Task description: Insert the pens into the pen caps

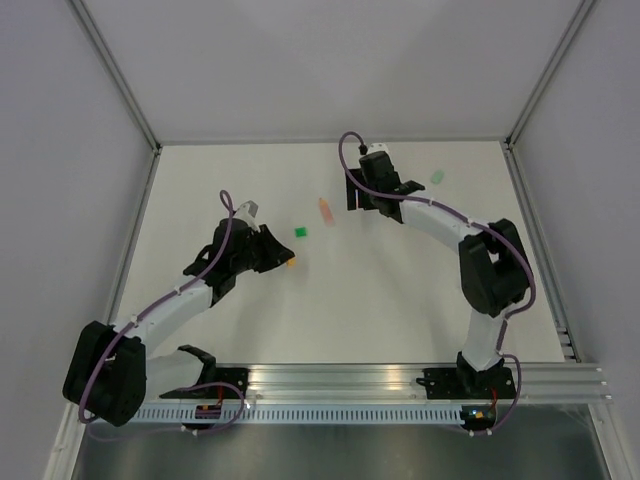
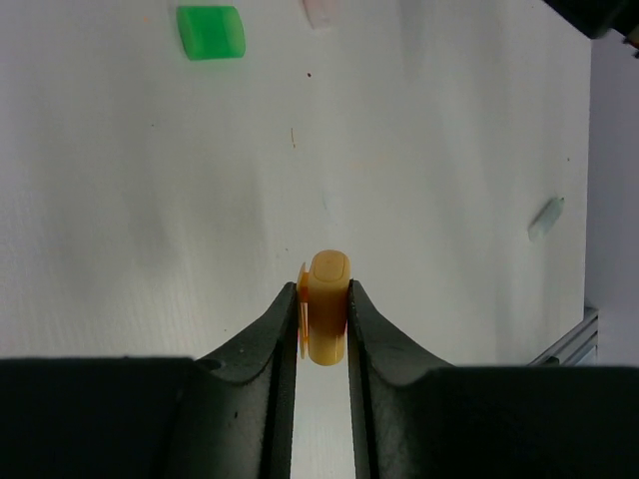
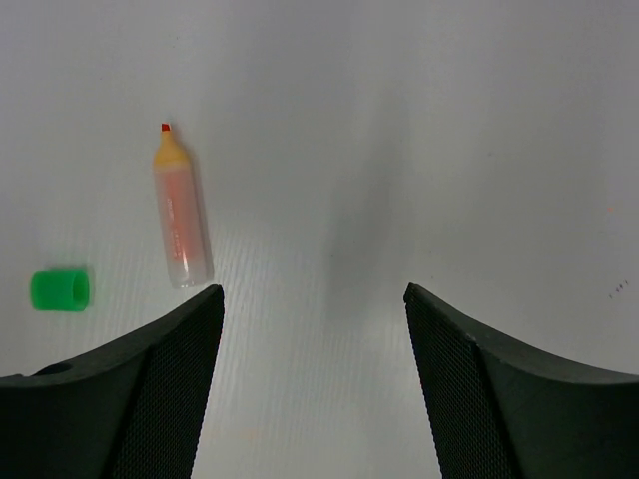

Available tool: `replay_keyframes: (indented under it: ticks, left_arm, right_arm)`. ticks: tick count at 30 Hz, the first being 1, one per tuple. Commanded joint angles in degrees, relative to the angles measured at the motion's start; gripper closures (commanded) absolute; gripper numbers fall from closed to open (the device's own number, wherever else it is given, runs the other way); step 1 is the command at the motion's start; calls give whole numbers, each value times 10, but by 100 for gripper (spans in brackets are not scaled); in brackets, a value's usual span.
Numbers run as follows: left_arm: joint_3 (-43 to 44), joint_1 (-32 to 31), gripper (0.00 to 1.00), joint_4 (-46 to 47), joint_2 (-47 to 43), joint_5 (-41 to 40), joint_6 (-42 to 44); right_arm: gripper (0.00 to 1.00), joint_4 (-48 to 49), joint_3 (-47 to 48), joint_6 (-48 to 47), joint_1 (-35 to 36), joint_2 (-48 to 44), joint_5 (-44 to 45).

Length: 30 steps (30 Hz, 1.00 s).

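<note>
While the left gripper (image 2: 322, 289) pinches the tiny stubby orange plastic cap (image 2: 327, 324) between its closed fingers, the right gripper (image 3: 312, 294) hangs with its fingers spread wide, holding nothing.
In the top view, the small bright green plastic cap (image 1: 300, 231) lies on the white table (image 1: 400, 290) at about one o'clock from the left gripper, near but apart. The short translucent orange marker pen (image 1: 325, 210) lies flat at about eight o'clock from the right gripper, its red tip bare. The pale mint green marker pen (image 1: 437, 176) rests at about two o'clock from it.
</note>
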Motion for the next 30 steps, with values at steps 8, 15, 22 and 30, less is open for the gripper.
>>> replay_keyframes:
  ticks: [8,15,22,30]
  left_arm:
    - [-58,1,98,47,-163,-101,-12]
    - [-89,1,98,-2,-286,-216,-27]
    - [-92,1,98,-22,-307,-232,-34]
    - [-97,1,98,-21,-307,-236,-40]
  right_arm:
    - [22,-65,210,-119,51,206,-15]
    - [25,-108,286,-134,73,271,-10]
    - [28,-124,283,-134,81,282,7]
    - [32,-116,265,-134,99,289,26]
